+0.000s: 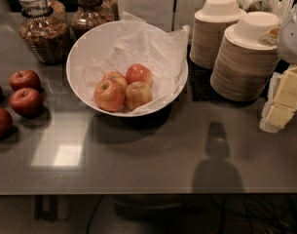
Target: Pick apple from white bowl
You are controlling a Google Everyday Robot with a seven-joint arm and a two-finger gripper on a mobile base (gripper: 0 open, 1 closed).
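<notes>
The white bowl stands at the back middle of the grey table, lined with crinkled white paper. Several apples lie in it. The palest apple, yellow-green with a light blush, sits at the front right of the cluster. It touches a redder apple to its left, and two more lie behind. My open gripper's yellow fingers show at the right edge. A pale grey rounded part at the right edge, possibly of my arm, hangs far right of the bowl.
Dark red apples lie on the table at the left. Two glass jars stand behind the bowl's left side. Stacks of beige disposable bowls rise at the right, with my gripper's yellow fingers near the right edge.
</notes>
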